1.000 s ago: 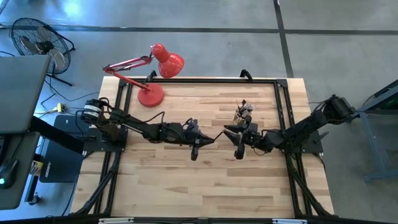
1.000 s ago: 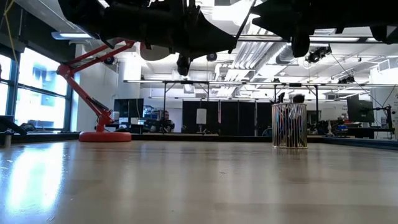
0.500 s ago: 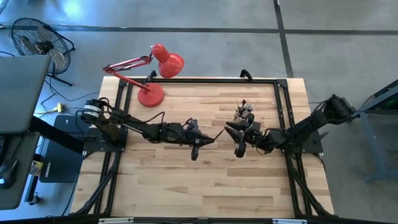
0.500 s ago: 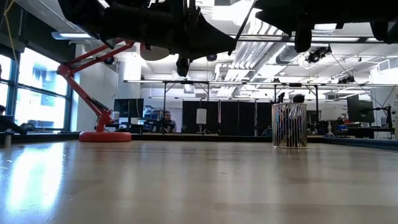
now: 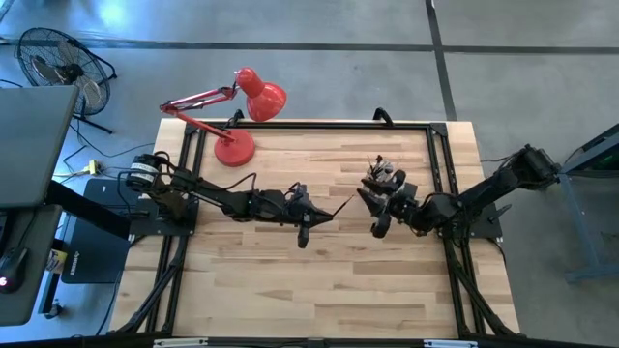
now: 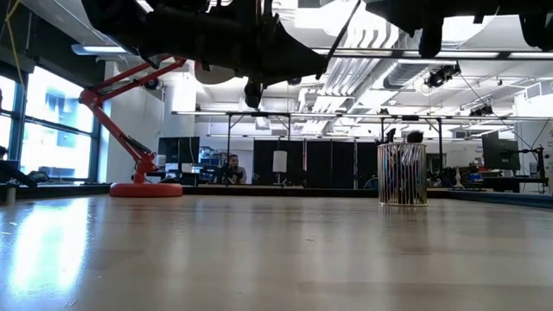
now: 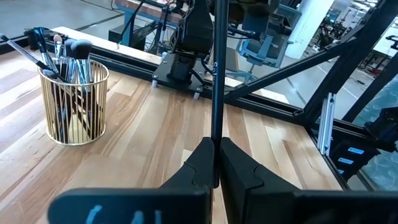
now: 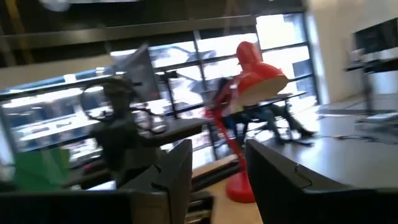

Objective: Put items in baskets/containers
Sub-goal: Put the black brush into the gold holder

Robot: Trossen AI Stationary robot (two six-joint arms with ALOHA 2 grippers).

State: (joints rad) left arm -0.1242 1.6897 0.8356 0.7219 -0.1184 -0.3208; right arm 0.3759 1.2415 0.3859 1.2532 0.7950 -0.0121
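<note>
Your left pincer (image 5: 306, 230) hung mid-table, clamped on one thin dark brush (image 7: 214, 87) sticking out from between its fingers. Your right pincer (image 5: 370, 211) was open beside the cup (image 7: 73, 102). Of the wrist views, only the left one showed the cup's gold ribbing and its brushes. Bare table (image 5: 290, 280) lay nearer you.

bright daylight, right wrist view blurred

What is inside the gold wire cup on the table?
The gold wire cup holds several makeup brushes, bristle tips up. Their handles show through the wires; the cup's bottom rim is visible.
</note>
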